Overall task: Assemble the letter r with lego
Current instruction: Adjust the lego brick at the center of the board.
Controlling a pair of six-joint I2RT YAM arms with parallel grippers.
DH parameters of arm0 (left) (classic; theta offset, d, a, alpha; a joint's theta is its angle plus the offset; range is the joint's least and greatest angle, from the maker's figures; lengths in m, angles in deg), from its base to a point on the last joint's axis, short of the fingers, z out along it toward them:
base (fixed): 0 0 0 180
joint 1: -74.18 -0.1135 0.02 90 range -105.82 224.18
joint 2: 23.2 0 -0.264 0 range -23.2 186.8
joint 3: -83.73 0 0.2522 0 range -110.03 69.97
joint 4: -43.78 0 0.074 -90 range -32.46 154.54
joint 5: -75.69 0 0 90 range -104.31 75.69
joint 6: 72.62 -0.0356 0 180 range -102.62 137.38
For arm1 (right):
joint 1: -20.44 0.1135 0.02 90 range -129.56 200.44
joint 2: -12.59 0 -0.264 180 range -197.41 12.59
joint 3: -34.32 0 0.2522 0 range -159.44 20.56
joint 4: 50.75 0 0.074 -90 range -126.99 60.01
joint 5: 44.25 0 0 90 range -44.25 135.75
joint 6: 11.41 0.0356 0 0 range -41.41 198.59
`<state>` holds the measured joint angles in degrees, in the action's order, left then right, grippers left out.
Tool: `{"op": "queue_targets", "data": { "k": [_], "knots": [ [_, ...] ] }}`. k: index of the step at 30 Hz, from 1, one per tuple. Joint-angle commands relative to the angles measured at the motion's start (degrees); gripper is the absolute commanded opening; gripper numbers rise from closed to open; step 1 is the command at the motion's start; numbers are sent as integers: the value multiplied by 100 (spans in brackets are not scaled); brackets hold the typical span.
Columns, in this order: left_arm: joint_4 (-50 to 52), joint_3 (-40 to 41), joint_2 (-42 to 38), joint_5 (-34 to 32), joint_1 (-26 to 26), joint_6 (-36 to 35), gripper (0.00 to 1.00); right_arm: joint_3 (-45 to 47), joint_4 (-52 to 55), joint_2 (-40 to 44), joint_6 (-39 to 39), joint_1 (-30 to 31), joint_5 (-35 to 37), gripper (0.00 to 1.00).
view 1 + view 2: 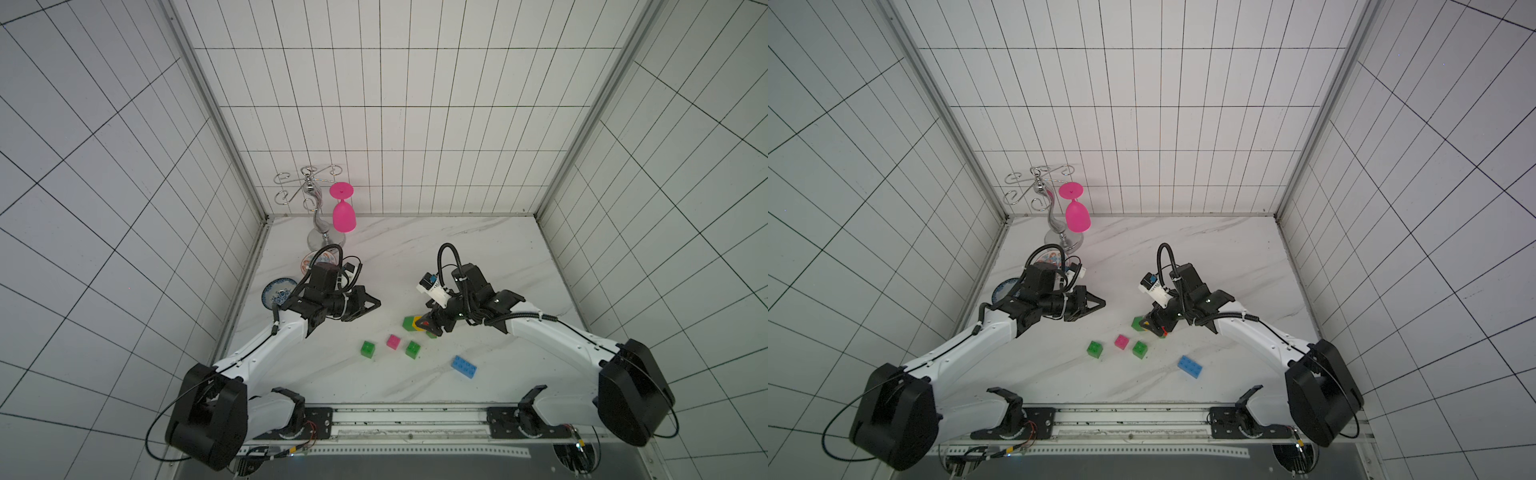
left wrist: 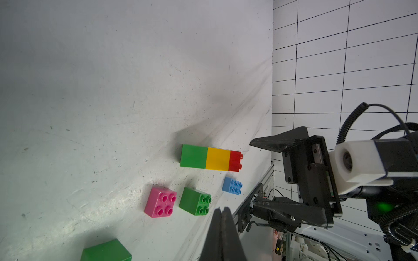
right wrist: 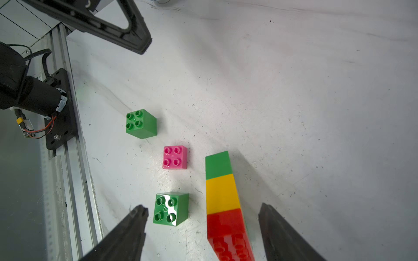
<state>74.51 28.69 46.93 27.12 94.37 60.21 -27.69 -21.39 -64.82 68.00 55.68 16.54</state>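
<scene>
- Marble table (image 1: 415, 257) shown in both top views, walled in by white tiles; the left gripper (image 1: 377, 305) hovers over bare tabletop, jaws pressed together and holding nothing
- Also in both top views, the right gripper (image 1: 430, 327) sits low over a row of joined bricks (image 1: 408, 323) lying on its side near the table's middle; just in front of it, toward the robot, a left green cube (image 1: 368, 349), a pink cube (image 1: 393, 341) and a right green cube (image 1: 412, 349) form a loose line, with a blue brick (image 1: 464, 366) apart on the robot's right
- Left wrist view: the row reads green, yellow, red, its red studs pointing at the right gripper, whose jaws stand wide and clear of it
- Right wrist view: the spread fingers (image 3: 282, 235) flank the row's red end without touching; the right green cube, studs up, also lies between them
</scene>
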Motion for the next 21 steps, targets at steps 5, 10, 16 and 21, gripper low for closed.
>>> {"op": "queue_targets", "data": {
  "k": [5, 10, 16, 21],
  "knots": [
    [-26, 60, -81, -11, -18, -117, 0, -169, 79, -730, -10, -29, -156, 79],
    [-9, 66, 5, 31, -40, -150, 0, -305, 148, -1088, 103, -35, -85, 76],
    [-1, 81, 32, 28, -44, -199, 0, -437, 91, -1470, 320, -156, -208, 70],
    [0, 129, -15, 4, -119, -208, 0, -481, -144, -1710, 509, -250, -429, 67]
  ]
}}
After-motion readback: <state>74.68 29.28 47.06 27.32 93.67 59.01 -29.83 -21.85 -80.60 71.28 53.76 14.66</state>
